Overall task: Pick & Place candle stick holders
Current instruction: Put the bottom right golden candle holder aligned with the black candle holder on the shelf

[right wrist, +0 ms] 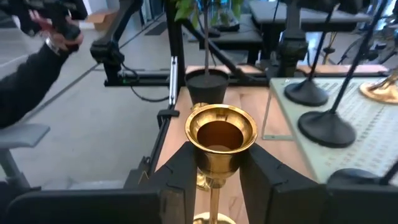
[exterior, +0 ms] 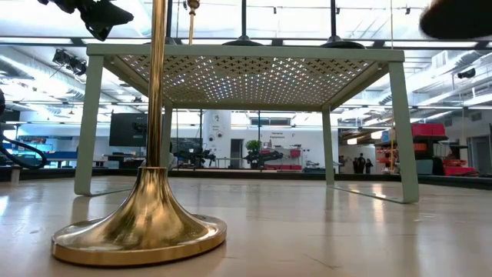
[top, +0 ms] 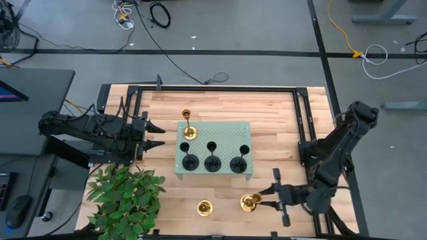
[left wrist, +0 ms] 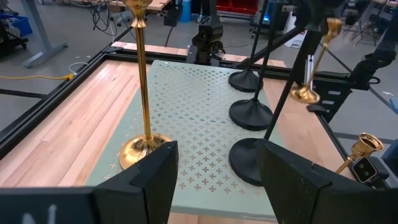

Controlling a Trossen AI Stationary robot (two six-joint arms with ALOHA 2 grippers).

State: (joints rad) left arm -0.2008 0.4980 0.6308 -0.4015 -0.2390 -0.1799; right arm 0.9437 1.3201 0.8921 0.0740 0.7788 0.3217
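A gold candle stick holder (right wrist: 221, 140) is filling the right wrist view, its cup sitting between the fingers of the right gripper (top: 261, 197), which are pinching it just below the cup. It is held up off the desk (top: 280, 110) in front of the pale green perforated tray (top: 227, 130). A loose pinch on that shiny, top-heavy holder is risking a slip or tilt. The swing could be clipping the second gold holder (top: 205, 209) nearby, or the three black holders (top: 212, 160) and the gold holder (top: 189, 125) crowding the tray. The left gripper (top: 155, 135) is waiting beside the tray, fingers spread.
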